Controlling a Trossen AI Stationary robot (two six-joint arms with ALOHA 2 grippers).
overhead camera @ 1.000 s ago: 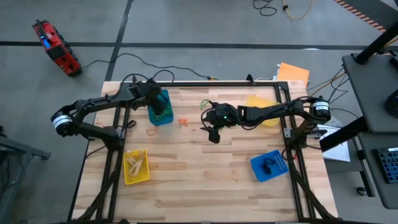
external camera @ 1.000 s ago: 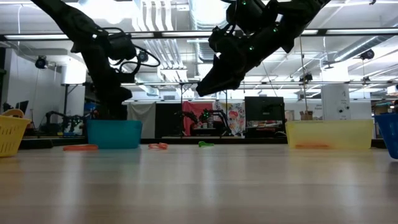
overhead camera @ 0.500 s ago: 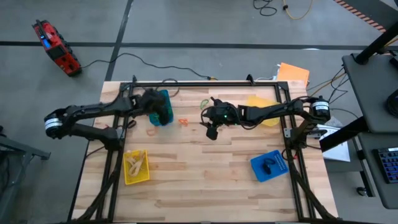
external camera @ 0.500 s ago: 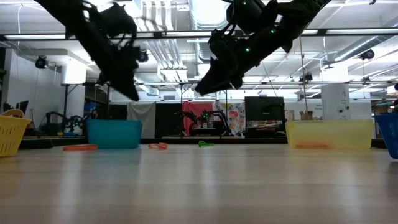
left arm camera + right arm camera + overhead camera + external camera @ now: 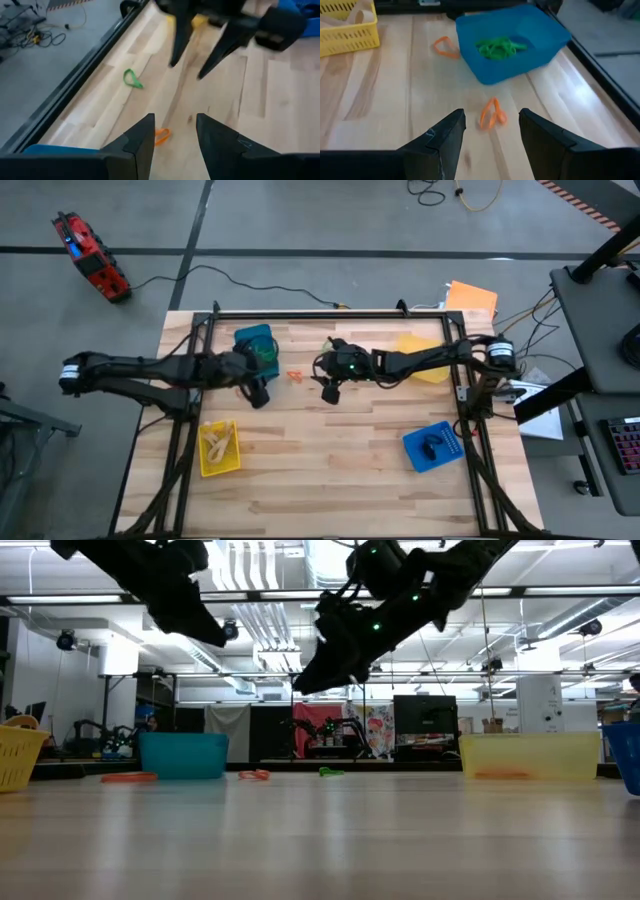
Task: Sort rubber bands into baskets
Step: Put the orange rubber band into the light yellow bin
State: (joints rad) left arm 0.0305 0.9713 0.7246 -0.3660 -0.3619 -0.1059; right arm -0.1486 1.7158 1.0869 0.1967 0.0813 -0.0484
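Observation:
A blue basket (image 5: 255,344) at the far left holds green rubber bands (image 5: 500,47). One orange band (image 5: 295,375) lies on the wood beside it and shows in the right wrist view (image 5: 492,114). A green band (image 5: 132,79) lies near the far edge, and another orange band (image 5: 445,46) lies left of the basket. My left gripper (image 5: 260,397) hangs open just near of the blue basket, high over the table. My right gripper (image 5: 492,129) is open above the table, right of the orange band, its fingers pointing toward it. Neither holds anything.
A yellow basket (image 5: 220,448) with tan bands stands near left. A blue basket (image 5: 432,445) with black bands stands near right. A yellow basket (image 5: 420,352) sits far right, partly under my right arm. A black frame rail (image 5: 330,313) runs along the far edge.
My left gripper has swung from above the far-left blue basket toward the table's near edge and has risen. My right gripper has shifted a little toward the table's left, nearer the orange band. No band or basket has moved.

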